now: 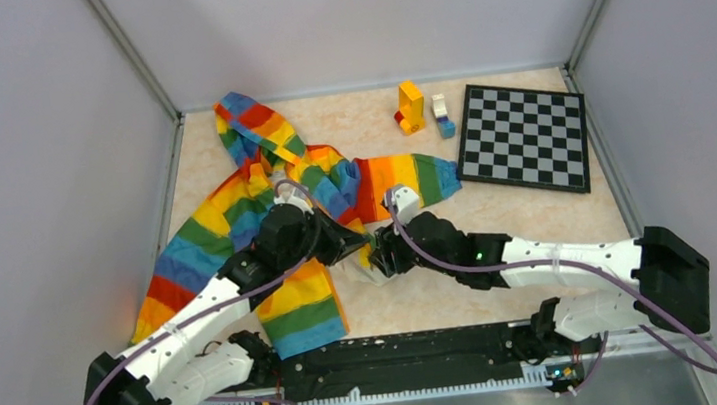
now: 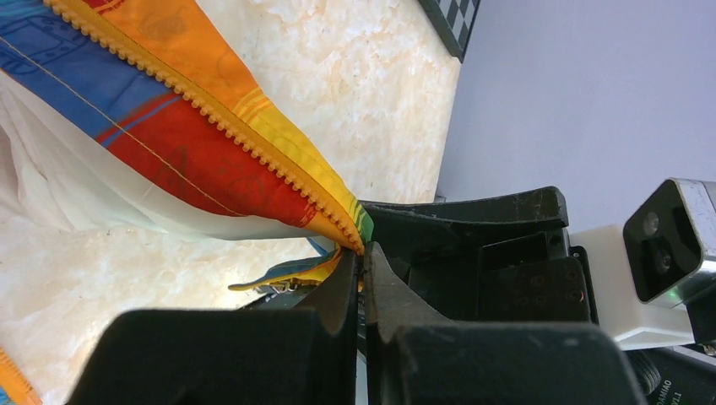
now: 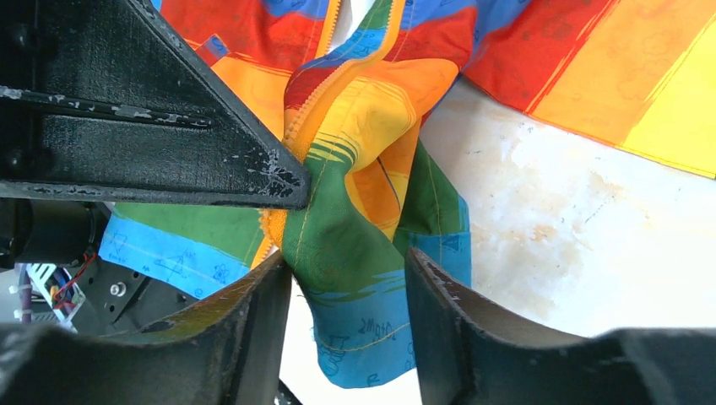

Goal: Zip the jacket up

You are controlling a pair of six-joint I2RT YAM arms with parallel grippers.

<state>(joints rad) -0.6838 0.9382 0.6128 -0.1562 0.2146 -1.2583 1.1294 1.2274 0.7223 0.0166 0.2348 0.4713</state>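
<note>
The rainbow-striped jacket (image 1: 236, 225) lies spread on the table, hood toward the back. My left gripper (image 1: 344, 244) is over its lower front. In the left wrist view the left gripper (image 2: 363, 251) is shut on the bottom end of the orange zipper strip (image 2: 253, 152), lifting that edge of the jacket (image 2: 186, 143). My right gripper (image 1: 377, 256) faces it from the right. In the right wrist view the right gripper (image 3: 348, 261) stands open, with a hanging green and blue fold of the jacket (image 3: 355, 219) between its fingers, unclamped. The left gripper's finger (image 3: 169, 143) shows just above.
A black and white chessboard (image 1: 523, 137) lies at the back right. An orange block stack (image 1: 411, 106) and a small white and blue stack (image 1: 442, 115) stand beside it. Grey walls close in the table on three sides.
</note>
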